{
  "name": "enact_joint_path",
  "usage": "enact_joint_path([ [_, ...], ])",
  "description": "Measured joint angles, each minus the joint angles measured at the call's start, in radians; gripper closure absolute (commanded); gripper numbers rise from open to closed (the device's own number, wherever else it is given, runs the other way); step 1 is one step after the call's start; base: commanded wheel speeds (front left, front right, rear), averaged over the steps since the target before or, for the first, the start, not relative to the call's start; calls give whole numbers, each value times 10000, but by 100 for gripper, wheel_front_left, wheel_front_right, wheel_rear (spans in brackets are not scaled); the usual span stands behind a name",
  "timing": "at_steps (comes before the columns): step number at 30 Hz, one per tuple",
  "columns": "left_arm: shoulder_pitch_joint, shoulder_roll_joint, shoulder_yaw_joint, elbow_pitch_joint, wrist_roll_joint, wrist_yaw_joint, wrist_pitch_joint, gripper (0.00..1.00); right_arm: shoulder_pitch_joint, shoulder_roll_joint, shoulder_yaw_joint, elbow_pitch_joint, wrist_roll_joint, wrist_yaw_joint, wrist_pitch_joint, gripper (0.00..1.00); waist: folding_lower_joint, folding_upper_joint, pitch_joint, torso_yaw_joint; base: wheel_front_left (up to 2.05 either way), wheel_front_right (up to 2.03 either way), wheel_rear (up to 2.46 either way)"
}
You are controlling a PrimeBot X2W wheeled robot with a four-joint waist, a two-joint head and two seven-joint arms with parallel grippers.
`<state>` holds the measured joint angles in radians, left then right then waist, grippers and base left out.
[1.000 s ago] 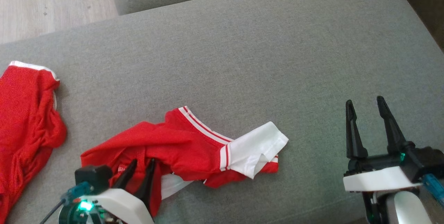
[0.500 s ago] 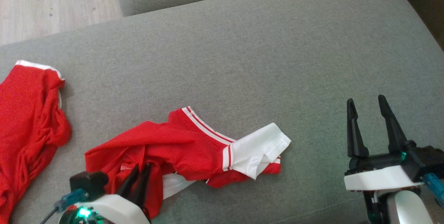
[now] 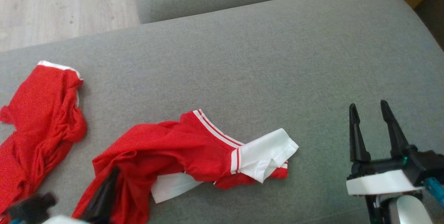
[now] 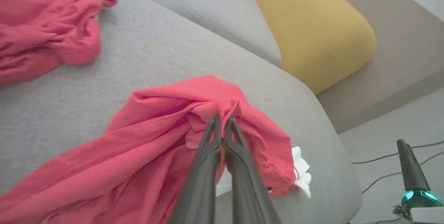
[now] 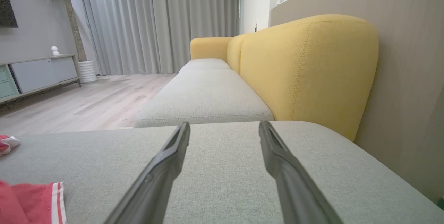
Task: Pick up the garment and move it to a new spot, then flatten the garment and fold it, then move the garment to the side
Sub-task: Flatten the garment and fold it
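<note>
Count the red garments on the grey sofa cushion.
2. A red-and-white garment lies crumpled near the front edge, pinched by the left gripper; a bunched red garment with white trim sits apart at the far left. More could lie outside the frame.

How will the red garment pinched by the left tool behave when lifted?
Probably floppy: the garment lies in soft folds and bunches where the left tool pinches it. Thin cloth, so likely light; it may drag over the grey cushion.
</note>
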<state>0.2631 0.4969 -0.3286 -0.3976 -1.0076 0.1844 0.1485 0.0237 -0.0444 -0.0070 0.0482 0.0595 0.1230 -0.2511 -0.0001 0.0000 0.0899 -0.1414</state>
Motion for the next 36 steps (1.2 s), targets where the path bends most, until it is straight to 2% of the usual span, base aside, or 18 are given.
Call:
enact_joint_path([
  [5, 1771, 389, 1269, -305, -1037, -314, -472, 100, 221, 0, -58, 8, -107, 0, 0, 0, 0, 0, -185, 208, 0, 0, 0],
  [7, 2424, 320, 1567, -384, -1661, -596, -631, 100, 272, 0, -81, 6, -171, 0, 0, 0, 0, 0, -238, 304, 0, 0, 0],
  [12, 3524, 222, 1707, -188, -2731, -1348, -629, 100, 286, 2, -69, 12, -171, 0, 0, 0, 0, 0, -383, 476, 0, 0, 0],
  [19, 4455, 184, 1701, 1214, -3256, -1835, -548, 100, 319, 2, -54, 15, -259, 0, 0, 0, 0, 0, -486, 617, 0, 0, 0],
  [22, 4431, 113, 1285, 2031, -3175, -1950, -337, 100, 320, 2, 25, 63, -257, 0, 0, 0, 0, 0, -536, 571, 0, 0, 0],
  [24, 4418, -40, 1058, 2286, -3181, -2031, -249, 100, 322, 2, 56, 105, -257, 0, 0, 0, 1, 0, -574, 515, 0, 0, 0],
  [29, 4421, 21, 669, 2777, -2817, -2027, 0, 100, 397, 2, 38, 123, -255, 2, 0, 0, 0, 0, -605, 360, 0, 0, 0],
  [35, 4435, 232, 690, 3126, -2439, -1653, -23, 100, 500, 2, -35, 123, -242, 0, 0, 0, 0, 0, -651, 284, 0, 0, 0],
  [36, 4434, 232, 709, 3196, -2389, -1588, -109, 62, 500, 2, -40, 123, -240, 0, 0, 0, 0, 0, -646, 288, 0, 0, 0],
])
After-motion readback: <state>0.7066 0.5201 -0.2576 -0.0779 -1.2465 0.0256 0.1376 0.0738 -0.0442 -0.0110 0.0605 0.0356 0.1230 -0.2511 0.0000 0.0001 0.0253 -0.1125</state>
